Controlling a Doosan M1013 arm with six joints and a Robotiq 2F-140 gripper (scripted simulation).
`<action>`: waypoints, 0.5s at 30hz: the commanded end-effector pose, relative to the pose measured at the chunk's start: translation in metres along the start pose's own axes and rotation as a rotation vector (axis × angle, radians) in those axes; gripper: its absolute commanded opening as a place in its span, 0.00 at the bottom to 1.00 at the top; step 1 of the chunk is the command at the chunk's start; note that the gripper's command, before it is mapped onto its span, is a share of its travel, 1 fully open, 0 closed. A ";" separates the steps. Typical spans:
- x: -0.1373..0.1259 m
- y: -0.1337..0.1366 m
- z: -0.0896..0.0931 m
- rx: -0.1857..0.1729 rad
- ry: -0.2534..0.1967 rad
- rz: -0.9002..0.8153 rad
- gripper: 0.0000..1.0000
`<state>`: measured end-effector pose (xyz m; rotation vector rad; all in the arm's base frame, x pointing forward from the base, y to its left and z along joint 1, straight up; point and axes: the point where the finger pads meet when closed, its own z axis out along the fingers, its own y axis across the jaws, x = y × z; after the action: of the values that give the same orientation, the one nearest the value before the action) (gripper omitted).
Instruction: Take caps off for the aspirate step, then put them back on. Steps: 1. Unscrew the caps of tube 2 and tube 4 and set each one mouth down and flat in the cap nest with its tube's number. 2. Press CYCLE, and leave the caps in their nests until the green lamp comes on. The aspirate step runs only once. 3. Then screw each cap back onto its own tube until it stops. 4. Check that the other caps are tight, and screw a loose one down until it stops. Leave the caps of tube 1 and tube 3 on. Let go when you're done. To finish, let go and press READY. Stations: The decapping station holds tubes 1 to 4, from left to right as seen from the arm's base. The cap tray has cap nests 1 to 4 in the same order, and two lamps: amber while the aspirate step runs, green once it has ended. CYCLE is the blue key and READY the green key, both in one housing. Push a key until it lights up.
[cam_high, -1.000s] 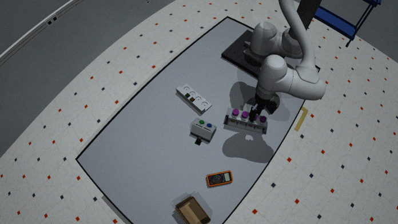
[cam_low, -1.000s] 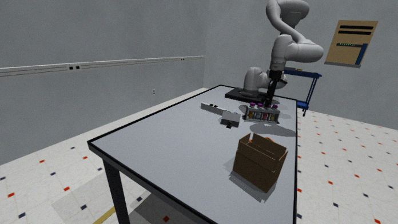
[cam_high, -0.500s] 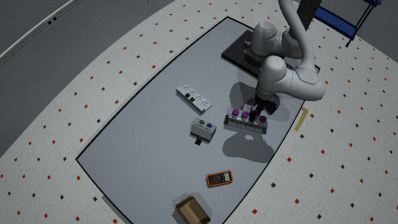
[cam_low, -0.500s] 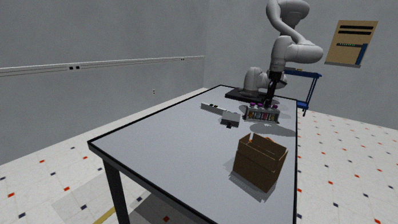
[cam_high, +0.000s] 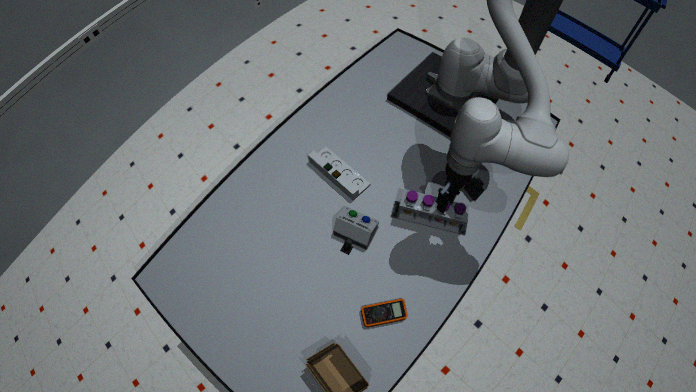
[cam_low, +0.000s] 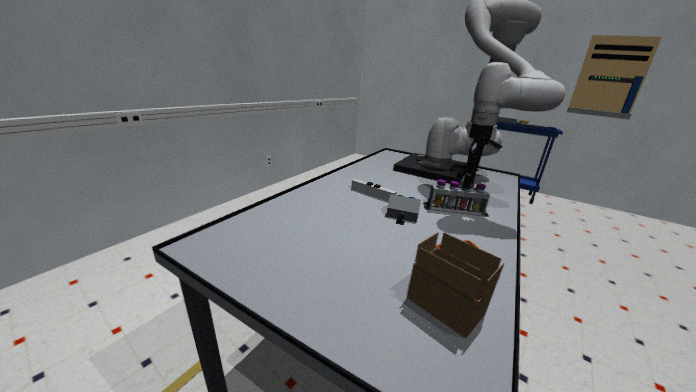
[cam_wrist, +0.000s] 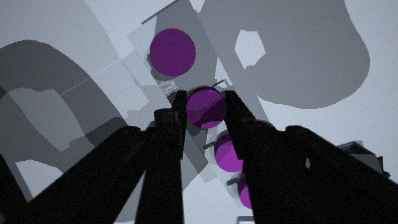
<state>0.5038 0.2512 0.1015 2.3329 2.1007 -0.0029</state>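
The tube rack (cam_high: 430, 214) stands near the arm's base and holds four tubes with purple caps. My gripper (cam_high: 443, 202) reaches straight down onto the second cap from the right, tube 2's cap (cam_wrist: 205, 106). In the wrist view my two dark fingers touch this cap on both sides, so the gripper is shut on it. Tube 1's cap (cam_wrist: 172, 52) and two more caps (cam_wrist: 228, 152) sit on their tubes. The white cap tray (cam_high: 339, 171) has empty nests and its lamps look dark. The key housing (cam_high: 355, 226) carries the green key (cam_high: 353, 213) and the blue key (cam_high: 366, 219), both unlit.
An orange multimeter (cam_high: 384, 312) lies toward the table's near end. An open cardboard box (cam_high: 337, 372) stands at the far end from the arm. A blue cart (cam_low: 530, 135) stands behind the table.
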 end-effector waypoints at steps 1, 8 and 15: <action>0.000 0.000 -0.001 -0.001 0.001 -0.100 0.30; 0.000 0.000 -0.001 -0.001 0.001 -0.450 0.30; 0.000 0.000 -0.001 -0.001 0.001 -0.750 0.30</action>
<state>0.5038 0.2514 0.1013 1.6322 2.6556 -0.0243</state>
